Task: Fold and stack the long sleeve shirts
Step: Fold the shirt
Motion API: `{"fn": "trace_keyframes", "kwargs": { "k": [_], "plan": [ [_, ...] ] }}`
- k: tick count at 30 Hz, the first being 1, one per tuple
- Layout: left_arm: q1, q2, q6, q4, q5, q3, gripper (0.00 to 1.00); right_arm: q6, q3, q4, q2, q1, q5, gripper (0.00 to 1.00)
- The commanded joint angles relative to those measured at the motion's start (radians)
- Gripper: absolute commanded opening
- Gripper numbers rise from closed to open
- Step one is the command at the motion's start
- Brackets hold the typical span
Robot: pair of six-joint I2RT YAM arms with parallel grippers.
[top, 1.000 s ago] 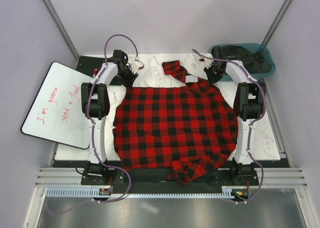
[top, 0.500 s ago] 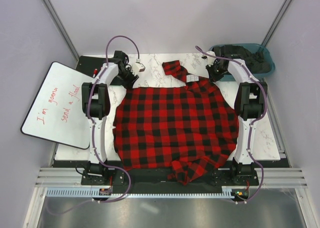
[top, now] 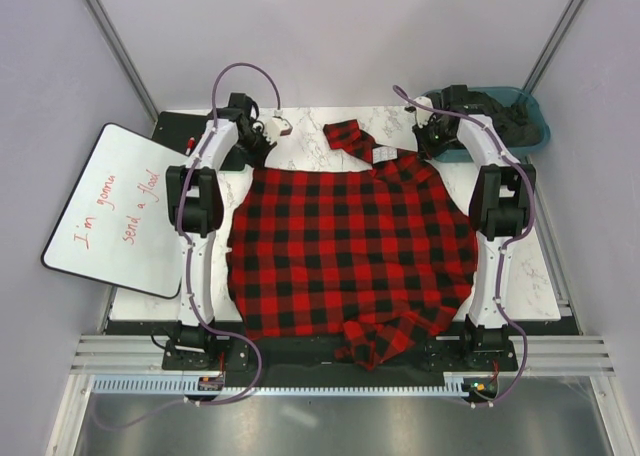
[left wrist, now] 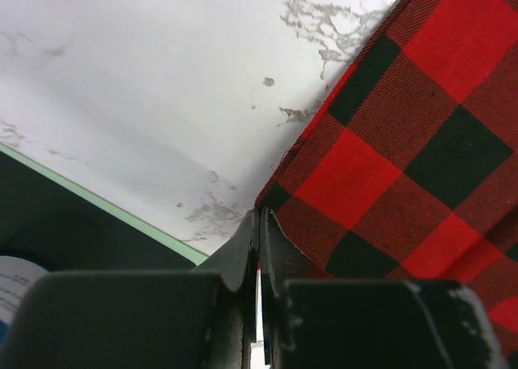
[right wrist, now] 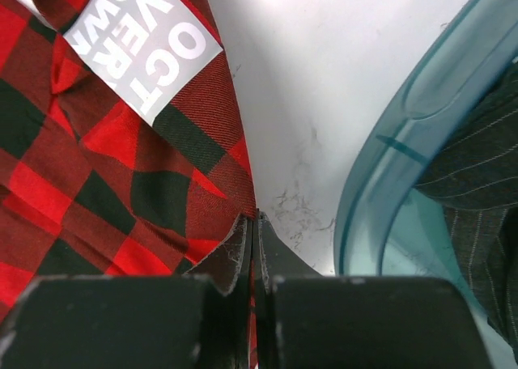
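Observation:
A red-and-black check long sleeve shirt [top: 350,246] lies spread across the table. One sleeve [top: 348,136] lies bent at the far side, and another part [top: 385,341] hangs over the near edge. My left gripper [top: 259,160] is at the shirt's far left corner. In the left wrist view its jaws [left wrist: 261,217] are shut, with the shirt's edge [left wrist: 380,167] pinched at the tips. At the far right shoulder, my right gripper [top: 431,154] [right wrist: 256,220] is shut on red cloth beside the white neck label [right wrist: 146,45].
A teal bin [top: 543,133] [right wrist: 388,159] holding dark striped clothes [top: 490,111] stands at the far right, close to my right gripper. A whiteboard [top: 110,211] with red writing leans off the left edge. Bare marble tabletop [left wrist: 162,86] shows beyond the shirt.
My left gripper's jaws have gone from open to shut on the shirt's far left corner. Both wrists have shifted slightly upward. The shirt lies as before.

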Motion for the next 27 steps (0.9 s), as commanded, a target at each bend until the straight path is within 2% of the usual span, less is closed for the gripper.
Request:
{"fn": "trace_keyframes", "kwargs": {
  "k": [1, 8, 12, 27],
  "plan": [
    [-0.002, -0.063, -0.014, -0.026, 0.073, 0.058, 0.02, 0.019, 0.059, -0.015, -0.001, -0.017, -0.052, 0.00],
    [-0.001, -0.207, 0.011, -0.032, 0.094, -0.054, 0.02, 0.012, 0.053, -0.056, -0.041, -0.022, -0.095, 0.00],
    [0.005, -0.273, 0.017, -0.034, 0.104, -0.099, 0.02, -0.002, 0.016, -0.078, -0.089, -0.066, -0.127, 0.00],
    [0.007, -0.560, 0.063, -0.023, 0.145, -0.465, 0.02, -0.105, -0.162, -0.216, -0.300, -0.097, -0.217, 0.00]
  ]
}}
